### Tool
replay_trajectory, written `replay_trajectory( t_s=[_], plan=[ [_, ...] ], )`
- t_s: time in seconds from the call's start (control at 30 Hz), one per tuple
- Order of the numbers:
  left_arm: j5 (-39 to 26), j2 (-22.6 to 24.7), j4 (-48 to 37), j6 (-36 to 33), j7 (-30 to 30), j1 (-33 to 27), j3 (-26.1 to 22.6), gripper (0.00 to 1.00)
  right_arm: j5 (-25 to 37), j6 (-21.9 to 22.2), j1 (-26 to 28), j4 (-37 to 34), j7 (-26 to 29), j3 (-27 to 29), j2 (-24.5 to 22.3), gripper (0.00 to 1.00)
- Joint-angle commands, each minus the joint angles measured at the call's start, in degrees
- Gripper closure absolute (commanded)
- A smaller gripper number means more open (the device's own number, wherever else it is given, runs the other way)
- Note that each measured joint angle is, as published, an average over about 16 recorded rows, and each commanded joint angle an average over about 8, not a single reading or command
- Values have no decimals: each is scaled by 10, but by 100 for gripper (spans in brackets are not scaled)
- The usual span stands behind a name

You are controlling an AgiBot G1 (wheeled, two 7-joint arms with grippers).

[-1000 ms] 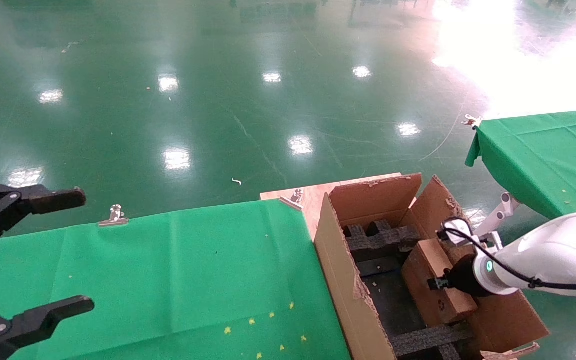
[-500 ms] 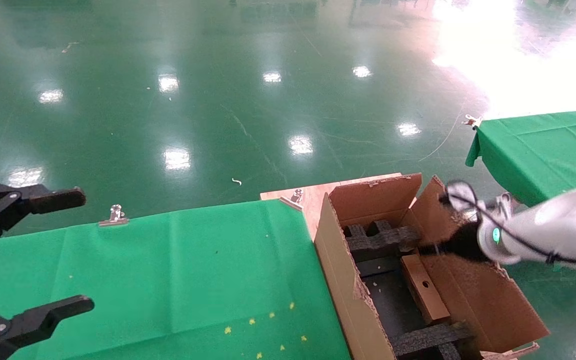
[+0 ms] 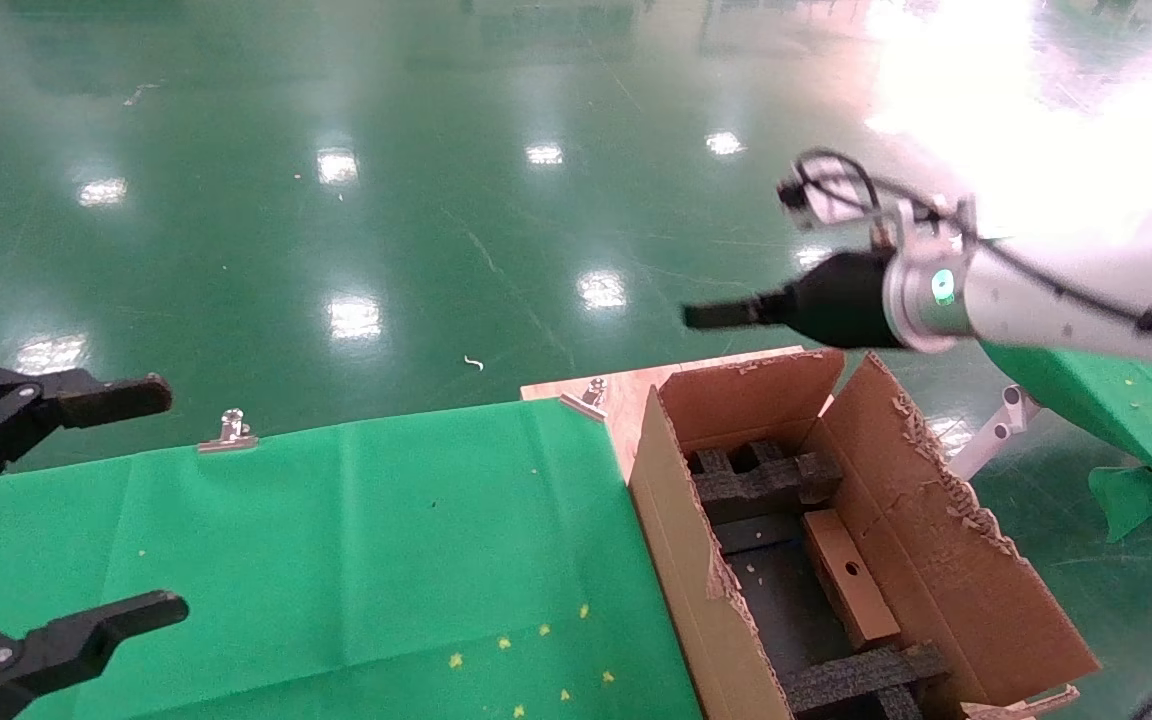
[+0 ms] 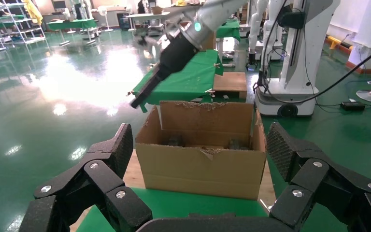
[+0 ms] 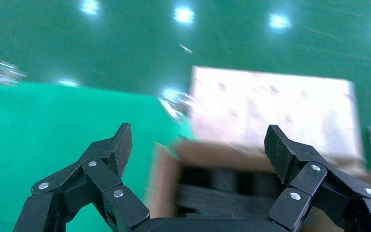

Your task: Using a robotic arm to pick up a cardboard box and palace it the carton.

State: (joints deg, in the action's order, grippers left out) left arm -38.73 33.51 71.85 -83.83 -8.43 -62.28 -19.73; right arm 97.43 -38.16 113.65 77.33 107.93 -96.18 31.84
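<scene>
Right claw (image 3: 701, 316) on the robotic arm (image 3: 1066, 290) hangs empty above the carton's (image 3: 696, 590) far flap, fingers spread wide. Below, the cardboard box (image 3: 848, 578) lies inside the carton between black foam inserts (image 3: 761, 480). Left claw (image 3: 76, 520) hovers spread over the green bench (image 3: 336, 540)

carton (image 3: 936, 560) cut off below, cardboard box (image 3: 844, 588) in plain view

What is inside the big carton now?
Inside the carton lie black foam inserts and the small cardboard box with one round hole. The carton's near wall hides part of the bottom.
</scene>
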Motion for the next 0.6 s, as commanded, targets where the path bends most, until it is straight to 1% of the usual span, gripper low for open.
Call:
replay_trajectory(
  t_s=[0.03,0.1,0.2,0.4,0.47,0.6],
  plan=[
    [0,0,0,0,0,0,0,0,-44,0,12,2,-28,13,3,0],
    [0,0,0,0,0,0,0,0,-66,-2,17,3,-41,20,3,0],
    [0,0,0,0,0,0,0,0,-83,-5,20,3,-49,25,2,0],
    [0,0,0,0,0,0,0,0,-73,-9,12,1,-48,27,2,0],
    [0,0,0,0,0,0,0,0,-78,-15,4,1,-59,37,3,0],
    [0,0,0,0,0,0,0,0,-105,-39,-23,-1,-108,77,4,0]
  ],
)
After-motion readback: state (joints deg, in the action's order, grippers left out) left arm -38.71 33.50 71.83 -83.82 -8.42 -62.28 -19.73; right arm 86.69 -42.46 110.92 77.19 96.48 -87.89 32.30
